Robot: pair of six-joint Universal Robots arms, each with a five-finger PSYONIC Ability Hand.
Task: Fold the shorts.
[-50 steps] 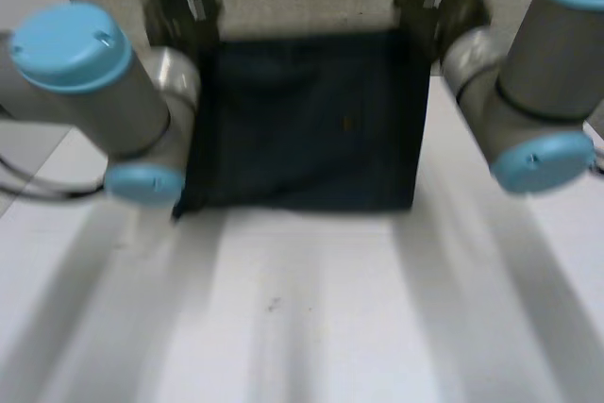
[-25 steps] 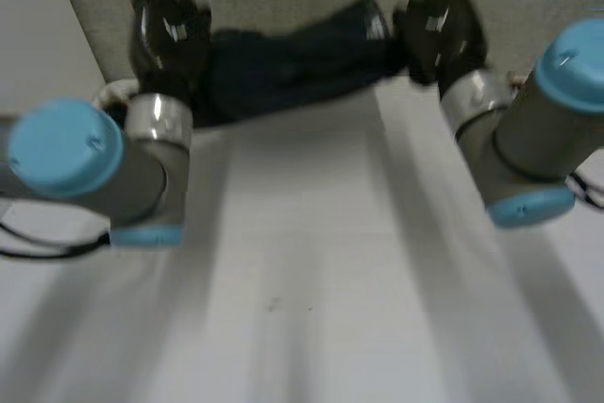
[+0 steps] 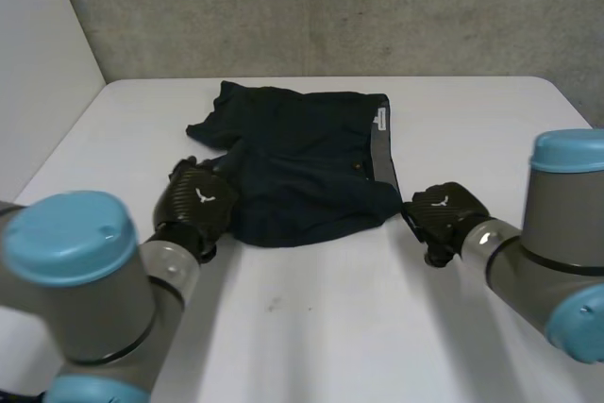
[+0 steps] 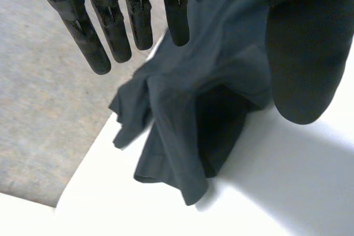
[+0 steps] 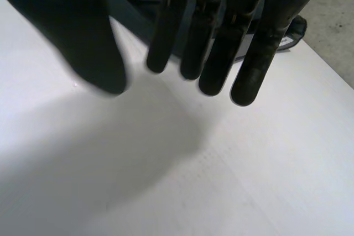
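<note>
Between left hand (image 3: 198,203) & right hand (image 3: 444,210): rumpled shorts (image 3: 302,167), fingers (image 4: 88,31) straight.

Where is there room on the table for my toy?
Crowded: the crumpled dark navy shorts, with the black left hand and right hand at their near corners. Bare: the white table nearer than the hands, and its far right corner.

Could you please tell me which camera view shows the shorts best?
The head view: the whole shorts lie rumpled on the table. The left wrist view gives one bunched side beyond the left hand; the right wrist view catches a strip behind the right hand.
</note>
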